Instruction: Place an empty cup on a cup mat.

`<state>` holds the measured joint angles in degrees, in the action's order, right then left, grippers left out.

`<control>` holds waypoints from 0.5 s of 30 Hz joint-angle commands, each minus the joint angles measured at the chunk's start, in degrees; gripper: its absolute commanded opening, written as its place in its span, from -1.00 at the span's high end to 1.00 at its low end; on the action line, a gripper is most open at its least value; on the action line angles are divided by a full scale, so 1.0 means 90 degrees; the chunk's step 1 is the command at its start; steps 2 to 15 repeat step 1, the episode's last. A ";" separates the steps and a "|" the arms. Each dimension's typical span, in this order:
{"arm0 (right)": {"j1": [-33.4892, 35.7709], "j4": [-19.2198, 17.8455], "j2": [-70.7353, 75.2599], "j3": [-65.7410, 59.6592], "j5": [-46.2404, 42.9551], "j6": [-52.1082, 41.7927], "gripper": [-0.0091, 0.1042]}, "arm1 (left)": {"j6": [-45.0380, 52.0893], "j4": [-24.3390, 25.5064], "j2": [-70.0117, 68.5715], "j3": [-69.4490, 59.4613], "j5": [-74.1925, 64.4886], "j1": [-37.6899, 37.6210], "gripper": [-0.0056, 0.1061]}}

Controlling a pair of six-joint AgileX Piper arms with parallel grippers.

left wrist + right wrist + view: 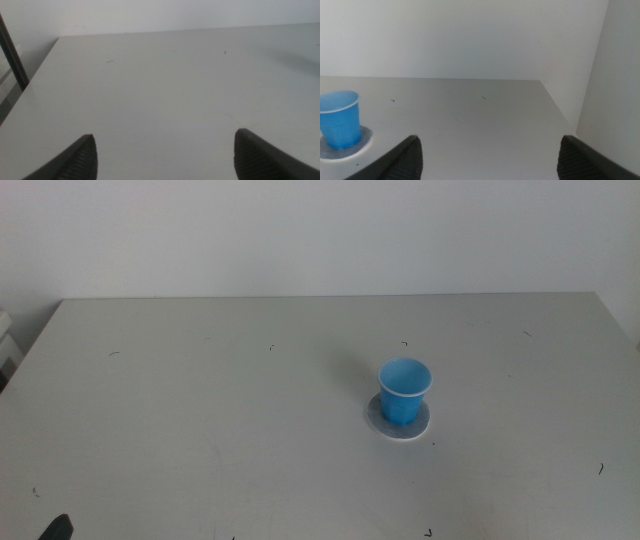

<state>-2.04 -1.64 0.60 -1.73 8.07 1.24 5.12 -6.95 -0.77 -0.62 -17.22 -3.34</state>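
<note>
The blue cup (404,390) stands upright on the grey cup mat (400,425), right of the table's centre in the middle view, with nothing inside that shows. The right wrist view has the same cup (339,119) on its mat (350,148), well away from my right gripper (487,157), which is open and holds nothing. My left gripper (162,157) is also open over bare table, far from the cup; only a dark tip of it (55,527) shows at the bottom left of the middle view.
The grey table (200,400) carries a few small dark specks. A white wall rises behind its far edge. In the left wrist view a dark upright post (12,55) stands beside the table's corner.
</note>
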 commanded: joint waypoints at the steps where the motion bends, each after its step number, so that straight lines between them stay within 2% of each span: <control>1: 0.0003 -0.0088 0.0165 0.0054 -0.0477 -0.0032 -0.82 | -0.0031 -0.0027 -0.0090 0.0181 0.0505 -0.0003 -0.99; 15: 0.0003 -0.0088 0.0165 0.0054 -0.0477 -0.0032 -0.82 | -0.0031 -0.0027 -0.0090 0.0181 0.0505 -0.0003 -0.99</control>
